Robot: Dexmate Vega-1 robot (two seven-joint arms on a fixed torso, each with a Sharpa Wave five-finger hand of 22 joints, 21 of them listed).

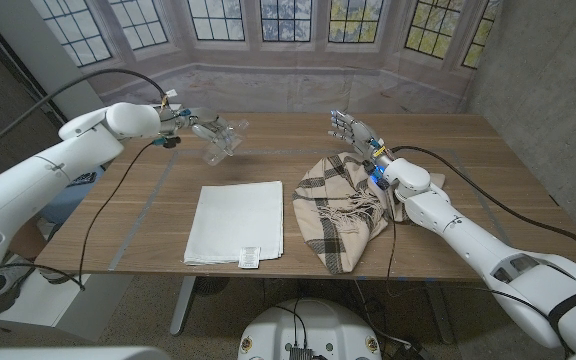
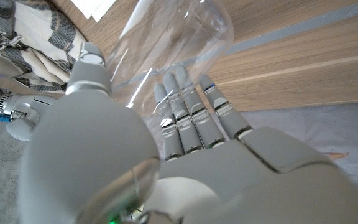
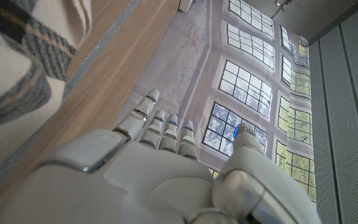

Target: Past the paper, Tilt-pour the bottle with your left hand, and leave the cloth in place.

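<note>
A: Head view first. What is on the desk [image 1: 468, 140]?

B: A folded white paper [image 1: 236, 222] lies flat near the front edge, left of centre. A plaid cloth [image 1: 343, 208] is heaped just beside it on the right, close but apart from it as far as the frame shows. The clear plastic bottle [image 1: 220, 138] is off the desk surface, held in the air beyond the far edge of the paper, tipped well over from upright.

A: Who holds it?

B: The left hand [image 1: 181, 123]. The arm reaches in from the left, and the hand grips the bottle around its middle.

A: Does the left wrist view add anything?

B: Yes, the grip itself. The bottle [image 2: 166, 43] lies across the fingers [image 2: 191, 115], which wrap its transparent wall, with the thumb closing on the other side. Wood shows through the plastic, and part of the cloth [image 2: 30, 53] sits at the frame's edge. The head view is too small for that detail.

A: The right hand?

B: The right hand [image 1: 353, 130] is raised beside the far edge of the cloth, palm upright, holding nothing. The right wrist view shows its fingers [image 3: 160, 127] straight and slightly apart, pointing toward the windows, with the cloth [image 3: 23, 56] near.
</note>
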